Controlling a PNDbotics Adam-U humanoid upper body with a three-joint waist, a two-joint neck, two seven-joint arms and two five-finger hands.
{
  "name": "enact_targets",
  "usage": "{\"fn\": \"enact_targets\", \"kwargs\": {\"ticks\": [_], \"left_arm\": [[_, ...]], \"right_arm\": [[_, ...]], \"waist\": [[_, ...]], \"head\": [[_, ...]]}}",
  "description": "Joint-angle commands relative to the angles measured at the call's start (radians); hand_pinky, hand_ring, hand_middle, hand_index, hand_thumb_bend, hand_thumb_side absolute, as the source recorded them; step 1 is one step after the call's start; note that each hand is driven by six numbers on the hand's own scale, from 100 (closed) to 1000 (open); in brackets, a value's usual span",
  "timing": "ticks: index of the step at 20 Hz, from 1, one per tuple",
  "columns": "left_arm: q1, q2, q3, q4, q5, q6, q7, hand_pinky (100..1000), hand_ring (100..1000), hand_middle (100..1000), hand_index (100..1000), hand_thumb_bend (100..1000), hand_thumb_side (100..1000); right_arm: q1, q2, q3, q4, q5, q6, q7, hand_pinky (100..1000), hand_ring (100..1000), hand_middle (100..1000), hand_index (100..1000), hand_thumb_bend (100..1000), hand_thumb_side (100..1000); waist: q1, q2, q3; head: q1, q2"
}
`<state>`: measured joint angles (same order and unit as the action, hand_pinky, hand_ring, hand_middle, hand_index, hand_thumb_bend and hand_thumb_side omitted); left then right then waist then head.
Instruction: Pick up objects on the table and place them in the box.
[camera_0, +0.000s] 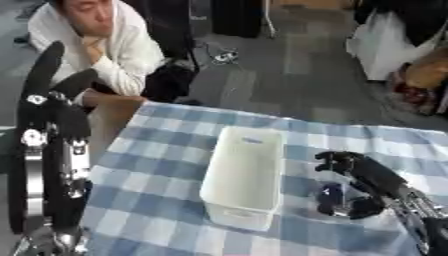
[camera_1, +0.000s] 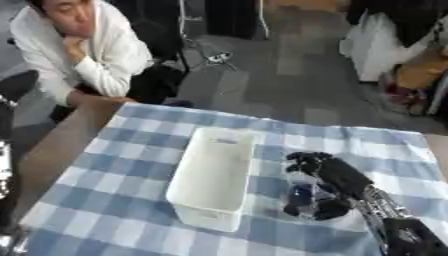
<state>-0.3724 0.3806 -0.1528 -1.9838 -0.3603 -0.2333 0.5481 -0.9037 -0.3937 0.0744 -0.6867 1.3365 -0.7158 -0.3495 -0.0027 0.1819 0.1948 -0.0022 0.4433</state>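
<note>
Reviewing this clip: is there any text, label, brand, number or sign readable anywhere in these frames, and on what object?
None can be read.
White box: plain, no label or print visible.
Blue and white checked tablecloth: pattern only, no words.
Right hand, curled round a small dark and clear object: any marking on that object is too blurred to tell.
Left arm: no legible marking.

A table covered with a blue and white checked cloth (camera_0: 157, 170). A long white plastic box (camera_0: 245, 175) sits on the cloth near the middle, its open top facing up. Just to the box's right, a small dark object (camera_1: 302, 197) lies on the cloth.
</note>
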Motion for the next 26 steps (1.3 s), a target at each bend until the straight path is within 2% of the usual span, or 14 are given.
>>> {"fn": "enact_targets", "kwargs": {"ticks": [1, 12, 21, 26], "left_arm": [[-0.018, 0.001, 0.004, -0.016, 0.003, -0.003, 0.002, 865, 775, 981, 988, 100, 873], [-0.034, -0.007, 0.002, -0.016, 0.005, -0.005, 0.001, 865, 774, 982, 989, 100, 874], [-0.046, -0.015, 0.001, -0.016, 0.007, -0.007, 0.002, 866, 773, 983, 990, 100, 875], [-0.049, -0.017, 0.001, -0.016, 0.008, -0.008, 0.001, 867, 773, 983, 990, 100, 876]], "right_arm": [[-0.036, -0.03, -0.012, 0.004, 0.01, 0.007, -0.003, 760, 771, 863, 810, 651, 1000], [-0.067, -0.043, -0.03, 0.043, 0.065, 0.027, -0.014, 762, 764, 859, 806, 630, 1000], [-0.057, -0.043, -0.027, 0.046, 0.105, 0.03, -0.031, 752, 759, 854, 804, 614, 1000], [-0.054, -0.042, -0.029, 0.046, 0.127, 0.036, -0.055, 744, 732, 826, 770, 607, 1000]], "waist": [[0.003, -0.011, 0.005], [0.003, 0.01, 0.018], [0.004, 0.024, 0.032], [0.006, 0.03, 0.035]], "head": [[-0.012, -0.012], [-0.027, -0.034], [-0.03, -0.045], [-0.034, -0.053]]}}
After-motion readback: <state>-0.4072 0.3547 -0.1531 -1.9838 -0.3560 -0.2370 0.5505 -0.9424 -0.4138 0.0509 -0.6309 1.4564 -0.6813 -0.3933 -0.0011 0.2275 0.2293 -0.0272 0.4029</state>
